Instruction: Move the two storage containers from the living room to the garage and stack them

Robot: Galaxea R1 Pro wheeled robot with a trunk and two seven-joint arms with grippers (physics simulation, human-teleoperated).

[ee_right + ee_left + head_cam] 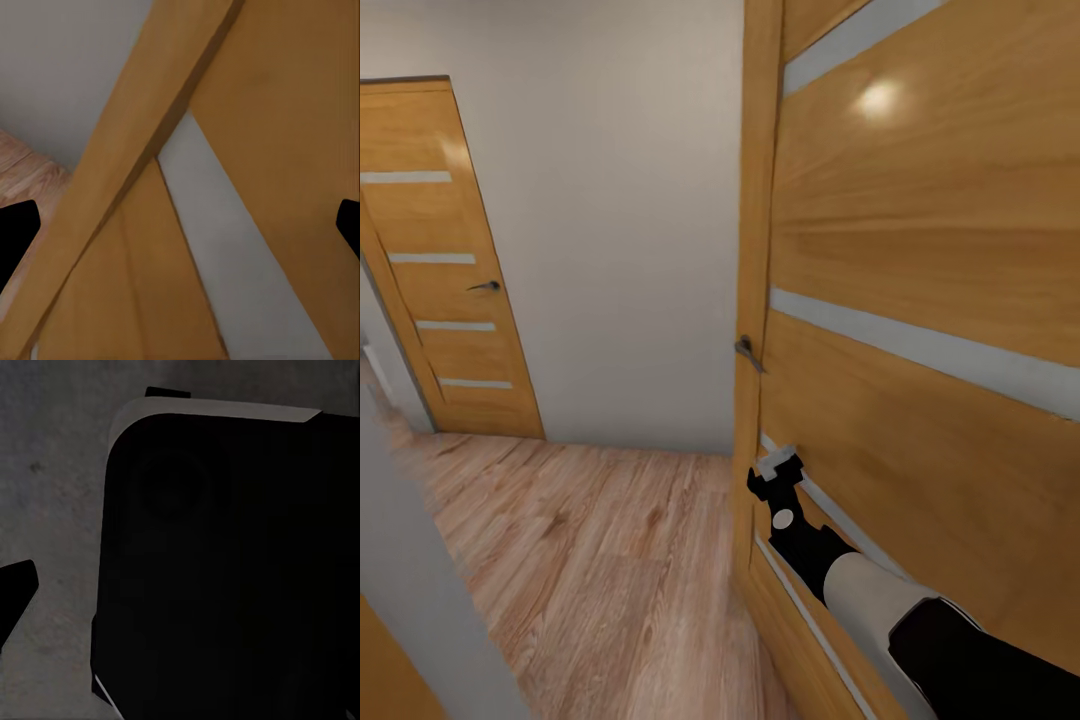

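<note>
Setting: we stand in a hallway with a light wood plank floor (590, 560) and a plain pale wall (610, 200) ahead.
Near door: a wooden door (920, 300) with pale horizontal stripes takes up the head view from 12 to 5 o'clock, very close to us; its edge runs down the middle of the picture, with a dark lever handle (748, 352) on that edge near the centre.
Far door: a second door (445, 270) of the same wood and striping stands shut at about 9 to 10 o'clock in the head view, with its own dark handle (486, 286).
Right arm: it reaches in from 5 o'clock in the head view, black and beige, ending just below the near door's handle.
Right gripper: we see the right gripper (777, 467) against the lower part of the near door; in the right wrist view its two dark fingertips (15, 236) sit at opposite edges of the picture, spread wide, with nothing between them but the door's wood and a pale stripe (225, 247).
Left gripper: the left wrist view is dark; one fingertip (16, 585) shows beside a black rounded body of the robot (217, 570) over a dim grey surface, and we cannot tell how far that claw is parted or whether it has anything.
Storage containers: we cannot tell where they are from here.
</note>
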